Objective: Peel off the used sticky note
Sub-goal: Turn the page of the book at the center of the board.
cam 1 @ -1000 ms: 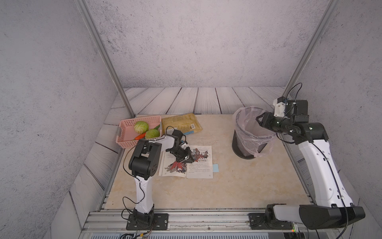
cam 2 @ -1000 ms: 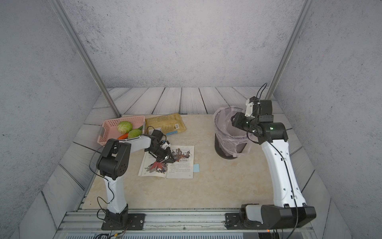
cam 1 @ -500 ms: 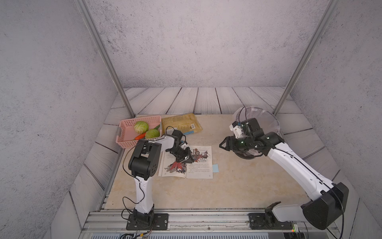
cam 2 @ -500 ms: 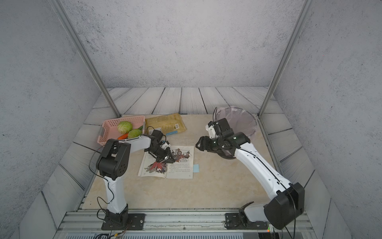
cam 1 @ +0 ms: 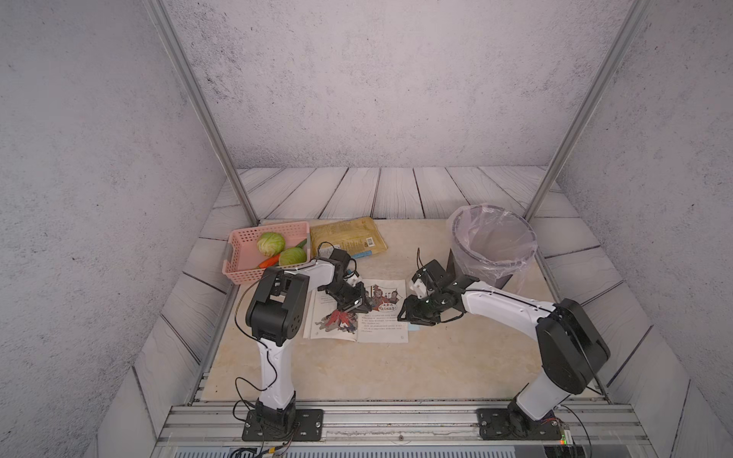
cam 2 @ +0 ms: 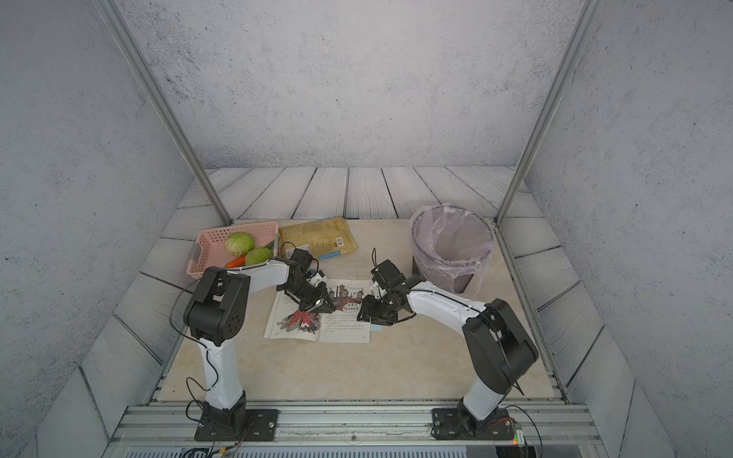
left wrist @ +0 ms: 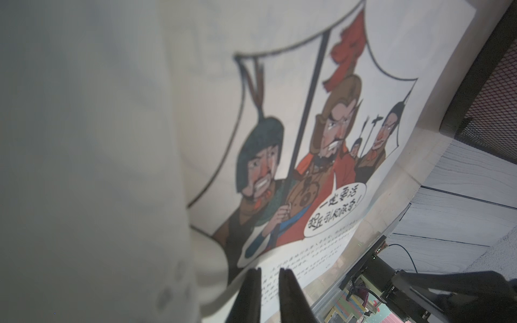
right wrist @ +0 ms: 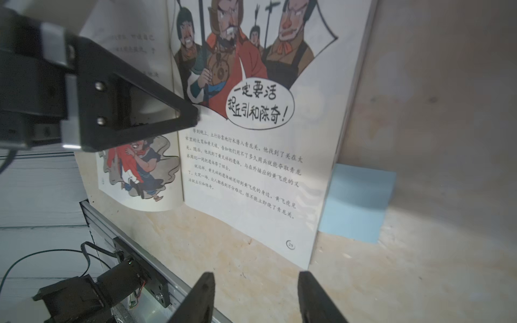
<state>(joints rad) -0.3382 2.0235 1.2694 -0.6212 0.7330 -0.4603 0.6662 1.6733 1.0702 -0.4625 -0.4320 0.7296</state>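
The used sticky note [right wrist: 358, 201] is a pale blue square stuck under the right edge of an open picture book [cam 1: 380, 331]. It shows only as a small blue sliver [cam 1: 412, 327] in both top views [cam 2: 376, 327]. My right gripper [right wrist: 256, 275] hovers low over the book's right page, beside the note. It is open with nothing between its fingers [cam 1: 401, 316]. My left gripper [left wrist: 270, 270] is shut and empty, its tips resting on the book near the spine [cam 1: 359, 307].
A pink basket [cam 1: 242, 275] with cabbages and a carrot stands at the back left, with a yellow packet [cam 1: 347, 236] next to it. A bin [cam 1: 482, 269] lined with a plastic bag stands at the back right, just behind my right arm.
My right arm has swung from above the bin down and left to the book's right edge. The left gripper and the book have not moved.
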